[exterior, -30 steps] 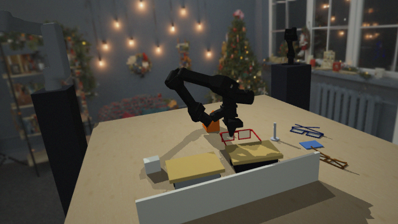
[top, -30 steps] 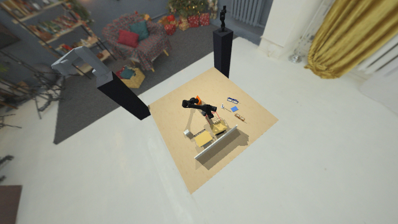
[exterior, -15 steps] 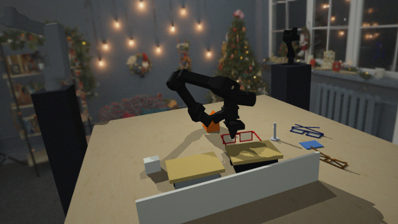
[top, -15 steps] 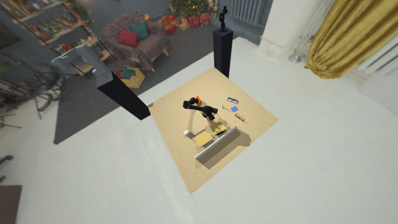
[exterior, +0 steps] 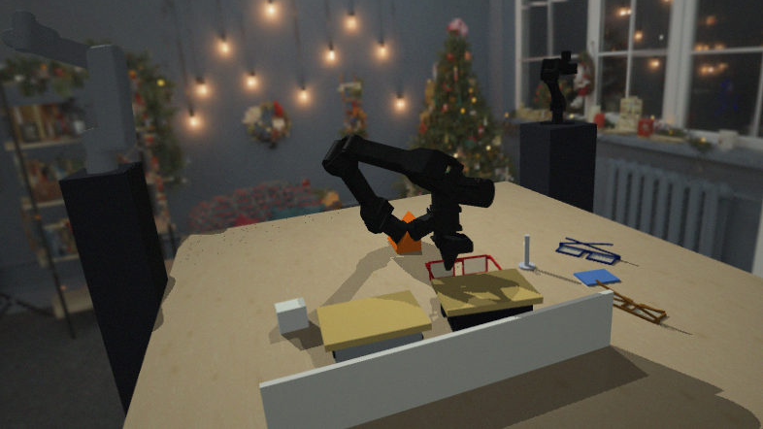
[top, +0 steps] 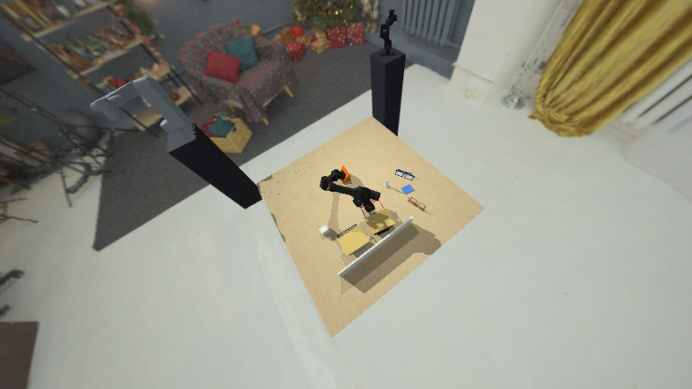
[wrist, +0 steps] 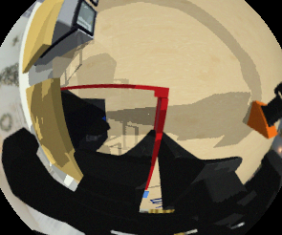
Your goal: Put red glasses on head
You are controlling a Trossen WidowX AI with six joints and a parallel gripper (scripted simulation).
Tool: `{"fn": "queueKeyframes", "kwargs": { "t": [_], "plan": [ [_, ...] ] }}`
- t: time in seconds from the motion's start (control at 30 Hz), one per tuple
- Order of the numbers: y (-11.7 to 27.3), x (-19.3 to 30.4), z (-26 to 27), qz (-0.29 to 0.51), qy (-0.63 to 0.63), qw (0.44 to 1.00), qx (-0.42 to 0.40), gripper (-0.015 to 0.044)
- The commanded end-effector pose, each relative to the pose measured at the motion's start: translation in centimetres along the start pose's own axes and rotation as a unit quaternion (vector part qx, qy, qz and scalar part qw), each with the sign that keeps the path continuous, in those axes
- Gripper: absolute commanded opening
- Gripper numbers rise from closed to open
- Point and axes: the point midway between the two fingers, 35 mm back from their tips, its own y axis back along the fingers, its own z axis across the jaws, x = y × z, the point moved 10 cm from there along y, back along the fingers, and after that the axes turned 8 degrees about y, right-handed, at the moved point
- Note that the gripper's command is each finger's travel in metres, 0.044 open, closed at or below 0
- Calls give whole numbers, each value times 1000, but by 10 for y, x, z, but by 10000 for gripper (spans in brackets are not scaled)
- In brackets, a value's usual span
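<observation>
The red glasses (top: 381, 204) (exterior: 479, 257) (wrist: 160, 117) are off the table, with my gripper (top: 370, 208) (exterior: 448, 268) (wrist: 155, 133) shut on their front frame near the middle. The temples point toward the dark head (exterior: 489, 315) (wrist: 83, 117), which has a small blue tag (wrist: 103, 117) and a yellow top (top: 379, 221) (exterior: 483, 289) (wrist: 48, 119). One temple reaches to the head's side in the wrist view; the other is mostly hidden by the gripper. Contact at nose and ears cannot be told. The other head (exterior: 377, 346) (wrist: 62, 40) is grey and wears dark glasses (top: 347, 231) (wrist: 86, 18).
A long white wall (top: 375, 247) (exterior: 439, 359) stands in front of both heads in the exterior view. A white cube (top: 324, 230) (exterior: 291, 315) is beside the grey head. A peg stand (exterior: 526, 252), blue glasses (exterior: 588, 252), a blue pad (exterior: 596, 277) and brown glasses (exterior: 639, 311) lie to the right. An orange block (exterior: 406, 243) is by my base.
</observation>
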Motion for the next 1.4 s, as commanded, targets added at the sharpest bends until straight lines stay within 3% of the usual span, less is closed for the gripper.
{"fn": "queueKeyframes", "kwargs": {
  "t": [0.0,1.37],
  "plan": [
    [-2,0,8,-4,5,1000,1,0],
    [-4,-9,66,-4,4,1000,0,0]
  ]
}}
